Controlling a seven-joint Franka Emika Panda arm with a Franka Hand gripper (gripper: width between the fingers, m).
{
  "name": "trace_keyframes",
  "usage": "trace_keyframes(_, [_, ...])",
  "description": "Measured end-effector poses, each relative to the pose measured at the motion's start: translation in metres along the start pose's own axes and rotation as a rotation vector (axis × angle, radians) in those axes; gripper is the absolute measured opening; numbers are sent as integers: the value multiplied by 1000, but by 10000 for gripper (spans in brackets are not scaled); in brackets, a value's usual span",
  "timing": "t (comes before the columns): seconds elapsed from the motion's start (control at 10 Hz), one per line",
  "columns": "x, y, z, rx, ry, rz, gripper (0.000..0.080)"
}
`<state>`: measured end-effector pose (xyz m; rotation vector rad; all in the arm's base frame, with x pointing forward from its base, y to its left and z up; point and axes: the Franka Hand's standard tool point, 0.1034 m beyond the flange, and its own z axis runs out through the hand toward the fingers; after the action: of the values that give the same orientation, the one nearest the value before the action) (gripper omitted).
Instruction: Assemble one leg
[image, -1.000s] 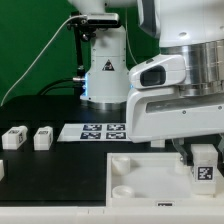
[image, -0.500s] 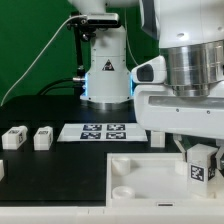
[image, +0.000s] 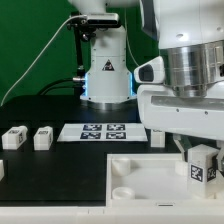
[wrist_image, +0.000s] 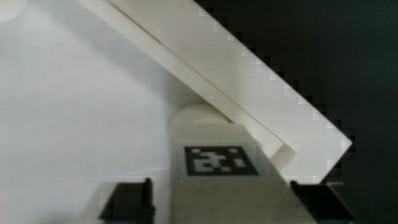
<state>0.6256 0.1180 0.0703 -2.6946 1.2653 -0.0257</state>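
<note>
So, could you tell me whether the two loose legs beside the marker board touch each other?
Apart: the exterior view shows a strip of black table between the leg nearest the marker board and its neighbour.

The table (image: 60, 175) is black and matte. Near the exterior view's left edge a leg (image: 14, 137) lies on it, and just beside it a second leg (image: 43, 138), the two apart and side by side. A further white piece (image: 2, 172) shows at that same edge, nearer the camera and cut off by the frame. The marker board (image: 103, 131) lies flat toward the middle. In front of it, toward the exterior view's right, rests the panel (image: 150, 175), white with round sockets. The robot's base (image: 107, 75) stands at the back.
</note>
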Motion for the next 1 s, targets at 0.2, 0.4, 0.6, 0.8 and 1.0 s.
trace_keyframes(0.2, [-1, 1, 0, -67, -27, -323, 611])
trace_keyframes(0.4, [2, 0, 3, -113, -48, -652, 644])
trace_keyframes(0.6, [3, 1, 4, -133, -76, -923, 648])
trace_keyframes(0.8, [-1, 1, 4, -132, -100, -1078, 648])
trace_keyframes(1.0, [0, 0, 1, -123, -106, -1236, 648])
